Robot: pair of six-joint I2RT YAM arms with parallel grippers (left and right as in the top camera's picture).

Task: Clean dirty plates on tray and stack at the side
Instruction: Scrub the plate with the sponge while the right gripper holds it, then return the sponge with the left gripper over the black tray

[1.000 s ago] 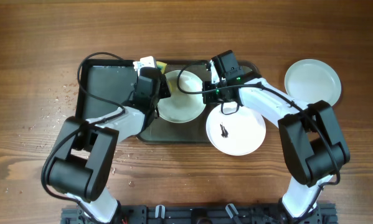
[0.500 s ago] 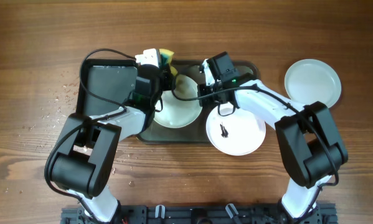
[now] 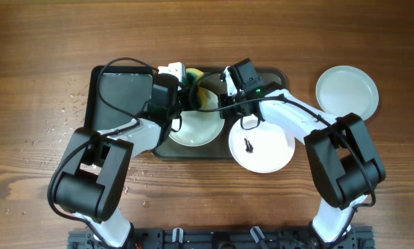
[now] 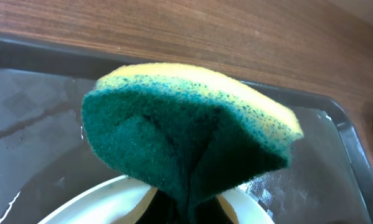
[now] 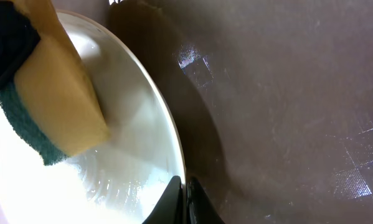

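The left gripper [image 3: 181, 81] is clamped on a green-and-yellow sponge [image 4: 186, 137], whose yellow side rests against the far inner surface of the middle plate [image 3: 196, 128] in the tray [image 3: 120, 90]. The right gripper [image 5: 185, 198] pinches that plate's right rim (fingers closed narrowly on it). A smudged plate [image 3: 269, 149] lies over the tray's near right corner. The third plate [image 3: 347, 90] sits on the table, well apart to the right.

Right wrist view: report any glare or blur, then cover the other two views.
Right wrist: the plate is blown out to white at lower left; glints speckle the wet tray; the sponge looks slightly soft. Left wrist: sponge texture sharp, tray sheen mild. Overhead: even light, soft shadows, no harsh glare.
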